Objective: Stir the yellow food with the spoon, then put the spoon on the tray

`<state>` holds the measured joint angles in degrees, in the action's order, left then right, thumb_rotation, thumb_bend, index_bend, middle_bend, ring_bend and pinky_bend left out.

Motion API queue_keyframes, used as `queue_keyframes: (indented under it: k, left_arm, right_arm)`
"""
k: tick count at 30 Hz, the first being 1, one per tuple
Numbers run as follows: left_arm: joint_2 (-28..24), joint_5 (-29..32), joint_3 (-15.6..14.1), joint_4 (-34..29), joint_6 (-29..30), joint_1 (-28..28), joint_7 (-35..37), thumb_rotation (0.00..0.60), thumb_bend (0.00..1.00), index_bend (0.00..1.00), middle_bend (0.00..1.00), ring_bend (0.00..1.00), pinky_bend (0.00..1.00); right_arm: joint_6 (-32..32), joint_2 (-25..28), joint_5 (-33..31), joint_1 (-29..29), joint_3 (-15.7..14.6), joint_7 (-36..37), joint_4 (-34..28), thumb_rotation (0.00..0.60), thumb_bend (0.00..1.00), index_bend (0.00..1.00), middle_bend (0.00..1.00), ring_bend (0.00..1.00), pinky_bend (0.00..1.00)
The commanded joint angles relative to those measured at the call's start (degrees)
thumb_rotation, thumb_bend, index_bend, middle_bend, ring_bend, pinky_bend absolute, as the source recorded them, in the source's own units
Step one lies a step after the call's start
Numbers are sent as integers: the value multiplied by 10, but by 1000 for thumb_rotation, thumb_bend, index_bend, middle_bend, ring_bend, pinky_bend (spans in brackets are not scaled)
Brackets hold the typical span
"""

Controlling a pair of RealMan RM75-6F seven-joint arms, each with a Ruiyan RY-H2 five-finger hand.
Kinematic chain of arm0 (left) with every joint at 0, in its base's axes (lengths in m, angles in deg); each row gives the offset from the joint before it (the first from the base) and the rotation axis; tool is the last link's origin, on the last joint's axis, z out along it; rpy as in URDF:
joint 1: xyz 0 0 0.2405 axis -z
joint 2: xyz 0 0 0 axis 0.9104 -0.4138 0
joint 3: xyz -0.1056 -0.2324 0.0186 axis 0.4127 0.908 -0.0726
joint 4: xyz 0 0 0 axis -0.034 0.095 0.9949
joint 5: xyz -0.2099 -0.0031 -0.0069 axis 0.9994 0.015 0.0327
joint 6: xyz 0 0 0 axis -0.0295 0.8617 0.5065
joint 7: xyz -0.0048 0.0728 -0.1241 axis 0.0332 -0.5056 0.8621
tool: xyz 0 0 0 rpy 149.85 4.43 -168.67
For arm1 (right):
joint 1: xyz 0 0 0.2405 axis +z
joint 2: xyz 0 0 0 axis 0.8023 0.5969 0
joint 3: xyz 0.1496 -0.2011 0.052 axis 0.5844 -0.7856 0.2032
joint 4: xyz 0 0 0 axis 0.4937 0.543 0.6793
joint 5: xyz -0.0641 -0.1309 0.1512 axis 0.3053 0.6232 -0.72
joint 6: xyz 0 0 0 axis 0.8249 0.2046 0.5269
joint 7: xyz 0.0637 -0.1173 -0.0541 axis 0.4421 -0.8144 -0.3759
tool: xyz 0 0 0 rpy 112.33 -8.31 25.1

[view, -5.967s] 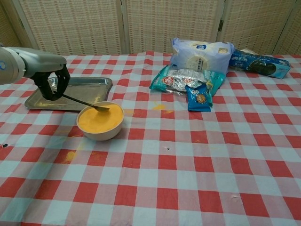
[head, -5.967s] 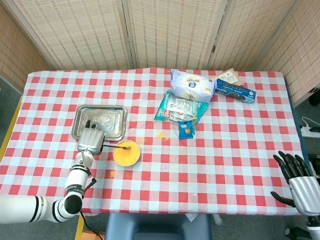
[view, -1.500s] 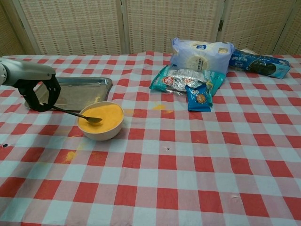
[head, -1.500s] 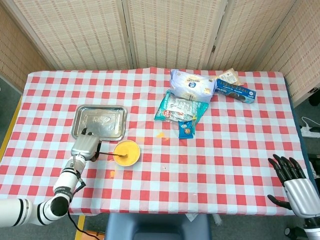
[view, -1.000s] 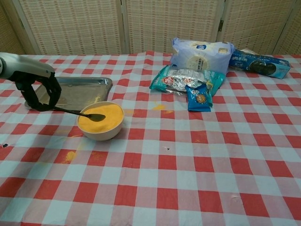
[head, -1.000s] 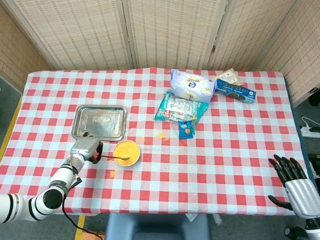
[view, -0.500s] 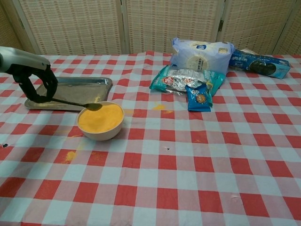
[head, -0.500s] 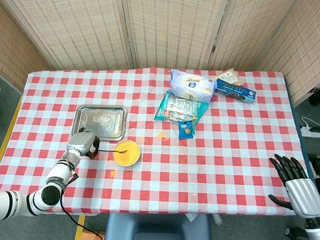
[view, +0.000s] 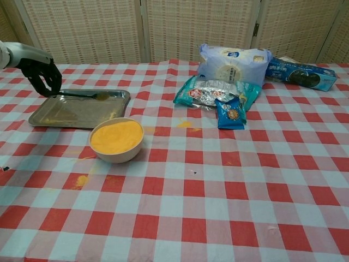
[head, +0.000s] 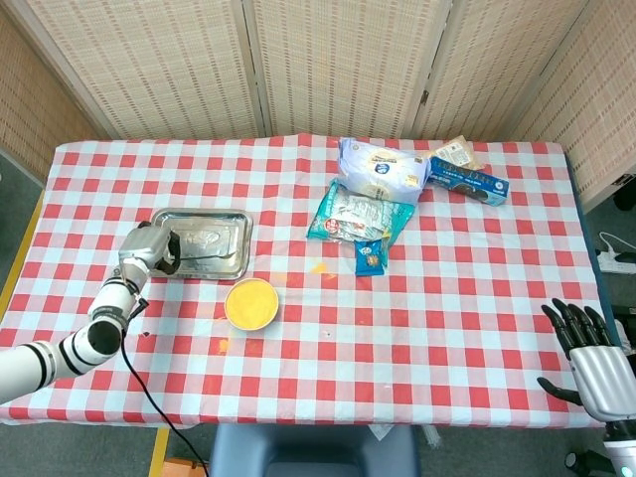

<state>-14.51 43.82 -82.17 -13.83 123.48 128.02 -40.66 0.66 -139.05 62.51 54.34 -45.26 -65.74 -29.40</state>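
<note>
The checkered surface (head: 457, 298) carries a metal tray (view: 54, 115) toward its left edge, with a bowl of yellow food (view: 116, 139) just in front of the tray. The left hand (view: 41, 73) holds the spoon (view: 82, 95) by its handle above the tray, its bowl over the tray's right half. The right hand (head: 591, 363) hangs off the surface's front right corner, fingers spread, holding nothing.

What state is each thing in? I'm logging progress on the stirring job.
Spoon: held level over the tray, yellow food on its tip.
Left hand: gripping the spoon handle.
Right hand: empty, fingers apart.
Bowl: upright, full of yellow food.
Tray: flat, smeared.
Snack packets: closed, lying flat.
</note>
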Motion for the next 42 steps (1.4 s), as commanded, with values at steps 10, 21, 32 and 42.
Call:
queue_keyframes:
  k: [10, 21, 32, 42]
  left_arm:
    - [163, 18, -18, 268, -62, 15, 9, 600, 484, 713, 393, 183, 51]
    - [144, -18, 9, 237, -57, 0, 50, 600, 473, 0, 0, 0, 46]
    - [-54, -249, 55, -131, 92, -124, 169, 600, 457, 0, 0, 0, 38]
    - [-56, -752, -102, -175, 518, -486, 437, 600, 434, 0, 0, 0, 9]
  right_arm:
    - [-20, -12, -48, 9, 21, -22, 1, 600, 0, 0, 0, 0, 0]
    - [1, -20, -22, 4, 15, -13, 10, 600, 0, 0, 0, 0, 0]
    - [43, -6, 10, -13, 5, 15, 9, 600, 0, 0, 0, 0, 0]
    - [91, -13, 17, -35, 12, 3, 12, 600, 0, 0, 0, 0, 0]
